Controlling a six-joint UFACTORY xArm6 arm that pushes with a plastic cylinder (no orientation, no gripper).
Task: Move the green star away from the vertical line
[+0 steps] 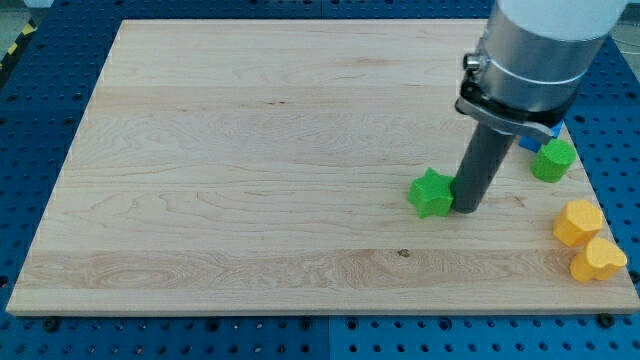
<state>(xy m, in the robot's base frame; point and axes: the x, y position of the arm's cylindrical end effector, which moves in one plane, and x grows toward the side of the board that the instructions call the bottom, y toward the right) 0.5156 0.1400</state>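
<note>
On the wooden board (250, 150), near the view's right side, our tip (466, 209) is touching the right edge of the green star (431, 194). We have no jaws to open or close, only a straight dark rod, so we are holding nothing; we are only pushing.

Off to the view's right, 4 more blocks are making a rough line that is running up and down: a blue block (528, 140) that is partly hiding behind the arm, a green block (553, 159) just below it, then a yellow block (578, 222) and a yellow heart (598, 260).

We think we are doing the pushing step right now, because our tip is sitting between the star and that line. Next, we should be sliding toward the view's left, staying behind the middle of the star so it is not slipping off to 1 side or spinning away.
</note>
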